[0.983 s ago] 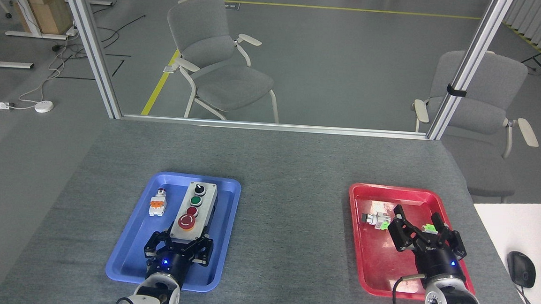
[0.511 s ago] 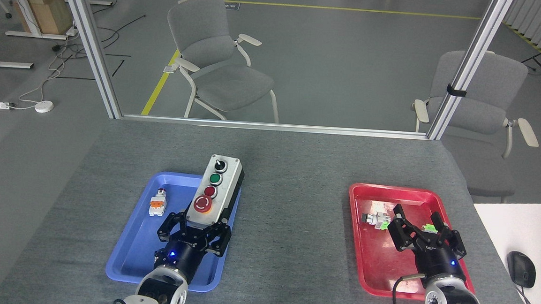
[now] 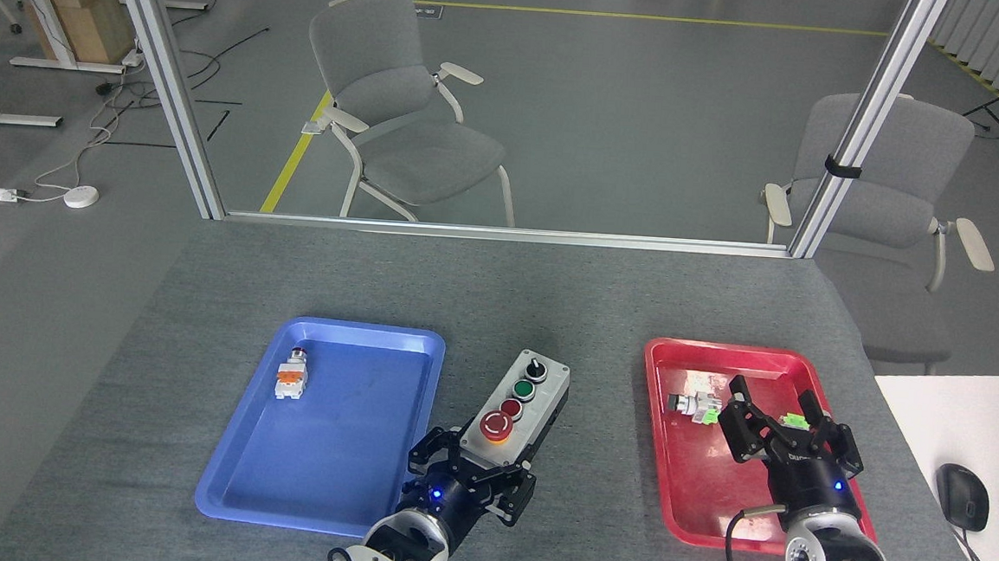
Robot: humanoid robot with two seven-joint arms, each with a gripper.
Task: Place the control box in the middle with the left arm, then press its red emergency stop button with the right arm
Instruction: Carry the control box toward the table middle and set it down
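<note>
Grey control box (image 3: 516, 405) sits pinched in the left tool (image 3: 472, 472), well apart from the spread right tool (image 3: 781, 423).

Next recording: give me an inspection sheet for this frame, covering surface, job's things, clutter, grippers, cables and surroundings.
Surface: grey felt table, bare between the trays.
Job's things: control box between blue tray and red tray, gripped at its near end; emergency stop button nearest the gripper.
Clutter: white-and-orange switch part in blue tray; small parts in red tray.
Grippers: left gripper shut on the box; right gripper open over red tray.
Cables: black cable loops at right wrist.
Surroundings: two grey chairs, mouse on side desk.
</note>
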